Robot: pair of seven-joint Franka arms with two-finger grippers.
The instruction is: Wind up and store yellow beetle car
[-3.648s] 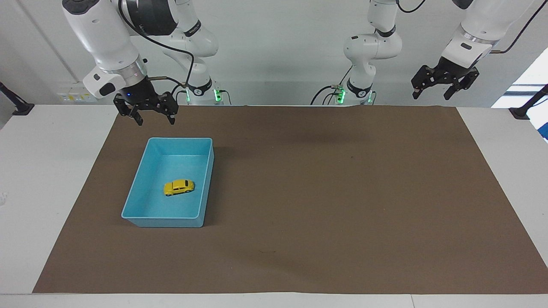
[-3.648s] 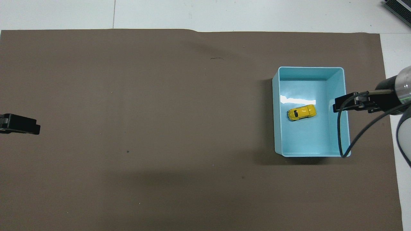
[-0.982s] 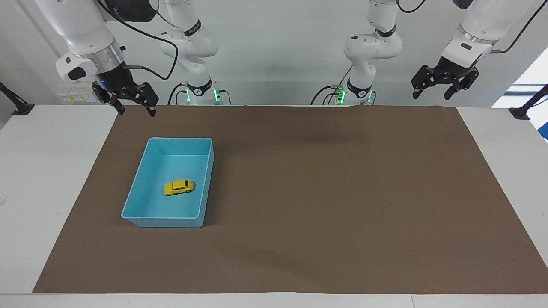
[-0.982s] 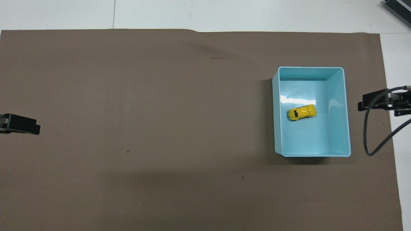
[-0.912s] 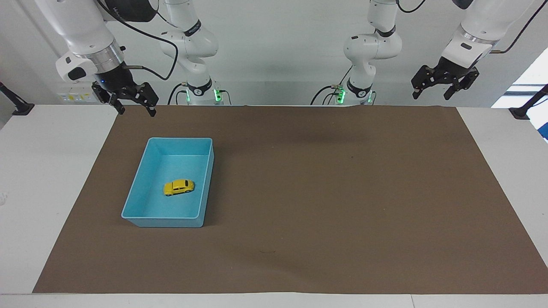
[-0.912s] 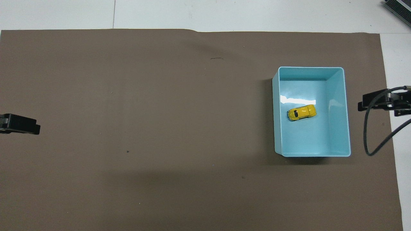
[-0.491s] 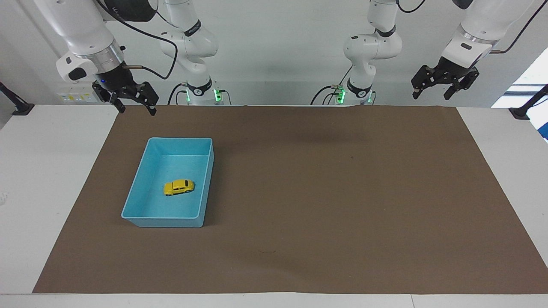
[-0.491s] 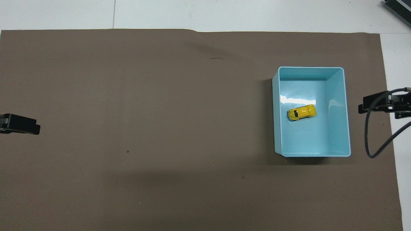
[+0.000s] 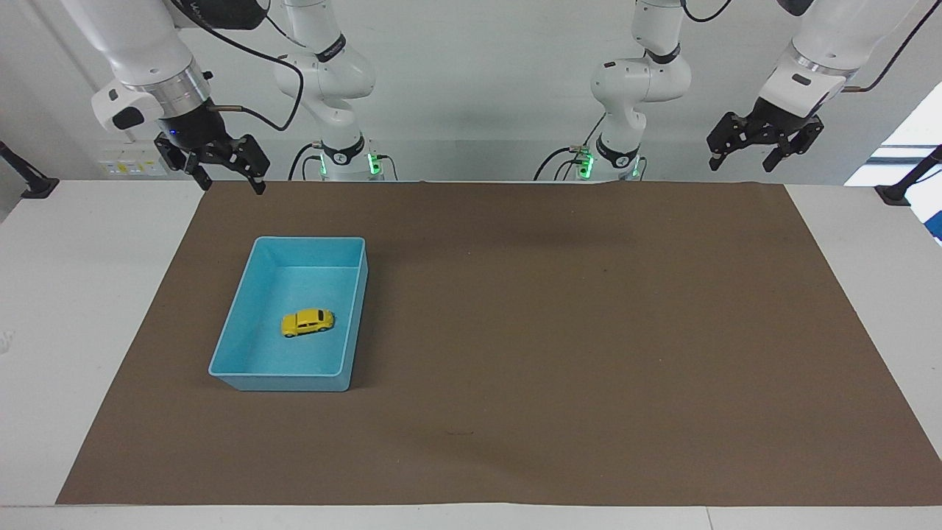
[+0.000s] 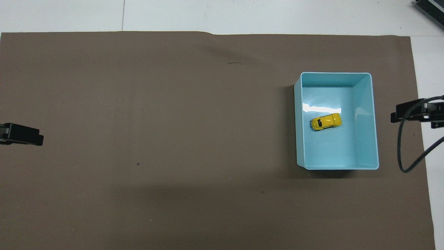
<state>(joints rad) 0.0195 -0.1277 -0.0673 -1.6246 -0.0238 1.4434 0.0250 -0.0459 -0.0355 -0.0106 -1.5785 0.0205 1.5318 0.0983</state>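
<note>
The yellow beetle car (image 9: 307, 322) stands on its wheels in the middle of the light-blue tray (image 9: 280, 383), at the right arm's end of the table. It also shows in the overhead view (image 10: 325, 121), inside the tray (image 10: 374, 146). My right gripper (image 9: 229, 185) is open and empty, raised over the mat's edge, clear of the tray; its tip shows in the overhead view (image 10: 399, 114). My left gripper (image 9: 742, 165) is open and empty, waiting high over the left arm's end of the table, and also shows in the overhead view (image 10: 34, 137).
A brown mat (image 9: 559, 331) covers most of the white table (image 9: 73, 309). A black cable (image 10: 404, 156) hangs from the right gripper beside the tray. A dark object (image 10: 430, 7) lies at the table's corner, farthest from the robots.
My right gripper has risen and drawn away from the tray toward the right arm's end of the table. The car, the tray and the left arm have not moved.
</note>
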